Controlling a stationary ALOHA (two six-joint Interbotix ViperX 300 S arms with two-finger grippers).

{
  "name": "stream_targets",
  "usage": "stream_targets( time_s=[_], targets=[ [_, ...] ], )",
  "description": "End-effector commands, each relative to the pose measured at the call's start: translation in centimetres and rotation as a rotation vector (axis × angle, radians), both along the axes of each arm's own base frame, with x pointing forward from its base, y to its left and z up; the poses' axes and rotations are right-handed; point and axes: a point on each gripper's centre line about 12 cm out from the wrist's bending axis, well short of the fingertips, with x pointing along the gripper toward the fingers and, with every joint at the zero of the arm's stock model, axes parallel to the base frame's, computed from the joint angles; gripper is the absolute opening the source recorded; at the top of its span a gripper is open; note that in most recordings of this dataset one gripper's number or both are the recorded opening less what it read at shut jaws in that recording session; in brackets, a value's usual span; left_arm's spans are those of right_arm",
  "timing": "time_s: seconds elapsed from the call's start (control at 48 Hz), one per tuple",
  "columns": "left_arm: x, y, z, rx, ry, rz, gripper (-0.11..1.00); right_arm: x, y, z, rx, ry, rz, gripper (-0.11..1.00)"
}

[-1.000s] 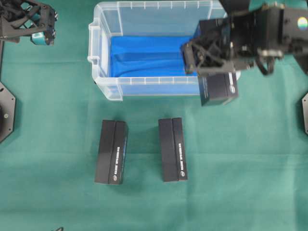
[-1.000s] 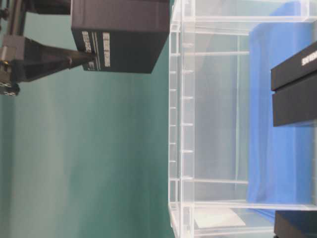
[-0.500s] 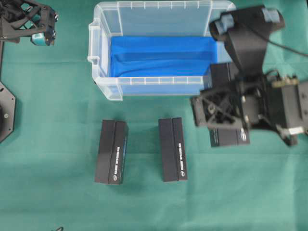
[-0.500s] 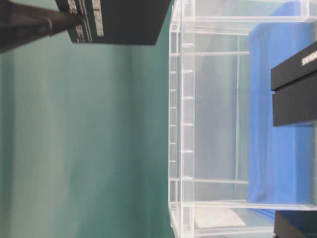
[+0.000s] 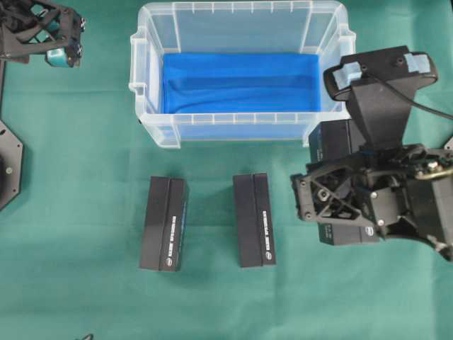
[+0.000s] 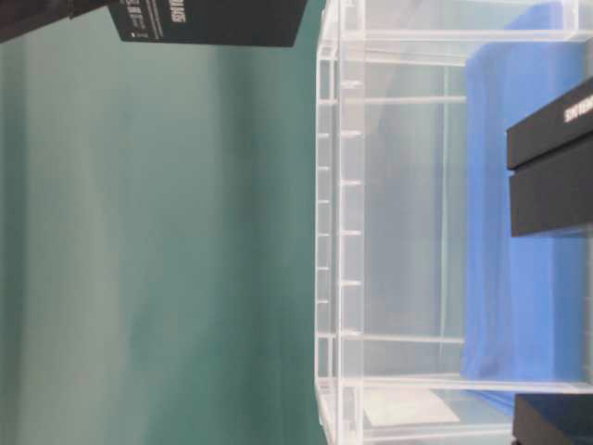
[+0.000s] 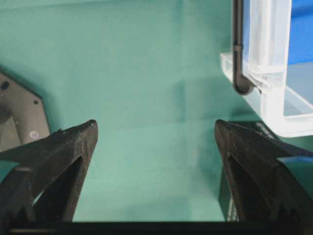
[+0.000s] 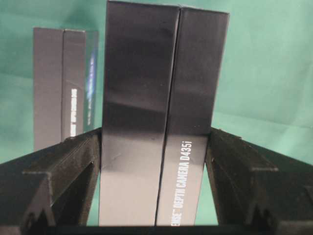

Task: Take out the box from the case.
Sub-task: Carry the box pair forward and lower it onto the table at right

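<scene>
Swung clear of the case (image 5: 241, 71), the right gripper (image 8: 154, 171) pinches the box (image 8: 161, 117); left gripper (image 7: 154, 161) spread wide.

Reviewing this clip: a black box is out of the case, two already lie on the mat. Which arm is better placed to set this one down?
Right. The right gripper is clamped on the held box beside the case. The left gripper hangs open and empty by the case's far corner.

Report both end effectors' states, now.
Left end effector: open, holding nothing.
Right end effector: shut on the black box, clear of the case.
</scene>
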Motion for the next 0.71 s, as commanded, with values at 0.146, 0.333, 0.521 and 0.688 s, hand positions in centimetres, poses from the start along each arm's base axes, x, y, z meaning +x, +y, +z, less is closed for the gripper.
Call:
stream_targets(
  time_s=[0.146, 0.333, 0.521, 0.688],
  targets=[
    [0.0, -0.2, 0.6, 0.006, -0.022, 0.001, 0.94, 0.7, 0.8, -1.0, 0.011, -0.015, 0.021, 0.68],
    [0.0, -0.3, 0.6, 0.005, -0.021, 0.0, 0.94, 0.6, 1.3, -3.5, 0.03, 0.01, 0.013, 0.68],
    [0.0, -0.3, 0.6, 0.005, -0.022, 0.0, 0.94, 0.6, 1.7, -6.8, 0.047, 0.004, -0.007, 0.68],
    [0.0, -0.3, 0.6, 0.004, -0.023, -0.002, 0.94, 0.4, 1.8, -9.8, 0.069, -0.008, -0.018, 0.68]
  ],
)
